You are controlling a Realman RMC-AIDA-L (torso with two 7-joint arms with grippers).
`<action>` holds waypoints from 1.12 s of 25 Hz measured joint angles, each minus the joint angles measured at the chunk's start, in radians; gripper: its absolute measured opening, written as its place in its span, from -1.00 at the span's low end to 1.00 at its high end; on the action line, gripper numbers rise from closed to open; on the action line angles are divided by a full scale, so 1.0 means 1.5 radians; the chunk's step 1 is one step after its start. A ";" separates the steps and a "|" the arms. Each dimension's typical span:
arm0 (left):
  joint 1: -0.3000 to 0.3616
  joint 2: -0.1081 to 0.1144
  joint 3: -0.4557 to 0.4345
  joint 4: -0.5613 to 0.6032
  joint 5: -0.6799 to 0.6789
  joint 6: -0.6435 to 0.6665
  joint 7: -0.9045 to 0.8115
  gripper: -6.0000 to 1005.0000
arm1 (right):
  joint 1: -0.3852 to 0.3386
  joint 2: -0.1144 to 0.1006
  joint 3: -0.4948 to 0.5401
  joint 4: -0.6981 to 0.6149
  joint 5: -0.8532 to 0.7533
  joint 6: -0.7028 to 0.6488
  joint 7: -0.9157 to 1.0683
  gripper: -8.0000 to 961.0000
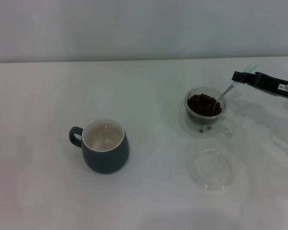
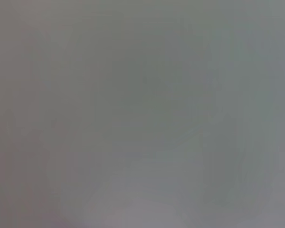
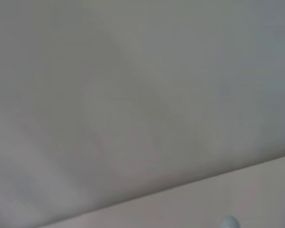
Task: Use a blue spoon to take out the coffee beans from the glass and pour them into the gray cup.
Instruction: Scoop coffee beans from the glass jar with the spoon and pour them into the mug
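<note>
Right gripper [image 1: 237,78] closed on the pale handle of the blue spoon [image 1: 229,89], bowl dipped into the coffee beans [image 1: 203,104] heaped in the glass [image 1: 205,112] on the robot's right. Gray cup [image 1: 104,146] well apart to the left, apparently empty: scooping apparently under way, no transfer yet. Left gripper out of view.

plain grey wall, pale table [image 3: 256,190] edge, light-blue tip of blue spoon [image 3: 229,222]
</note>
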State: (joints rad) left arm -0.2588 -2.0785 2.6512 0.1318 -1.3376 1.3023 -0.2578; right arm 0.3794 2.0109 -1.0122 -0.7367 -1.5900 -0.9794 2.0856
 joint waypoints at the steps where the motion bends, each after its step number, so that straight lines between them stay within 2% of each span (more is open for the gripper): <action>1: 0.000 0.000 0.000 0.000 0.000 0.000 0.000 0.52 | 0.000 0.000 0.000 0.004 0.010 0.000 0.000 -0.71; 28: 0.000 0.000 0.000 -0.002 0.000 0.001 0.000 0.52 | -0.003 -0.002 0.028 0.158 0.200 -0.017 -0.014 -0.71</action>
State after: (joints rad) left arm -0.2594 -2.0785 2.6516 0.1282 -1.3376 1.3036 -0.2578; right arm 0.3753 2.0072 -0.9698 -0.5001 -1.2900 -1.0043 2.0645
